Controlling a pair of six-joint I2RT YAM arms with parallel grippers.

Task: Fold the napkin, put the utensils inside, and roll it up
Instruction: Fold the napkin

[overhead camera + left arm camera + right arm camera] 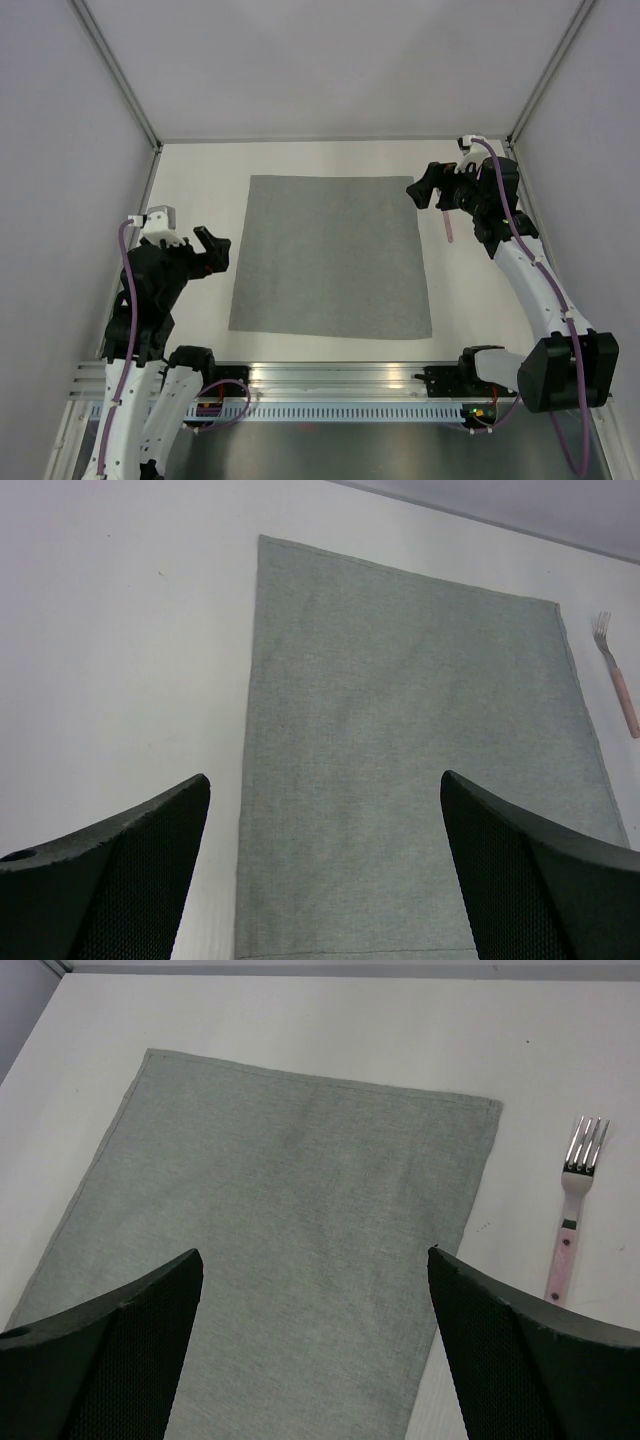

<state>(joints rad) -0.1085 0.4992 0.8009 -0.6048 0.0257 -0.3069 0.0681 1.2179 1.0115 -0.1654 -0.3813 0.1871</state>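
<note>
The grey napkin (330, 255) lies flat and unfolded in the middle of the white table. It also shows in the left wrist view (400, 760) and the right wrist view (280, 1230). A fork with a pale-pink handle (575, 1195) lies on the table just right of the napkin's far right corner. In the top view only its handle (448, 228) shows beneath the right arm. It also shows in the left wrist view (615, 670). No other utensil is in view. My left gripper (212, 248) is open and empty, left of the napkin. My right gripper (428, 187) is open and empty, above the napkin's far right corner.
The white table (200, 180) is enclosed by grey walls on the left, back and right. A metal rail (340, 385) with the arm bases runs along the near edge.
</note>
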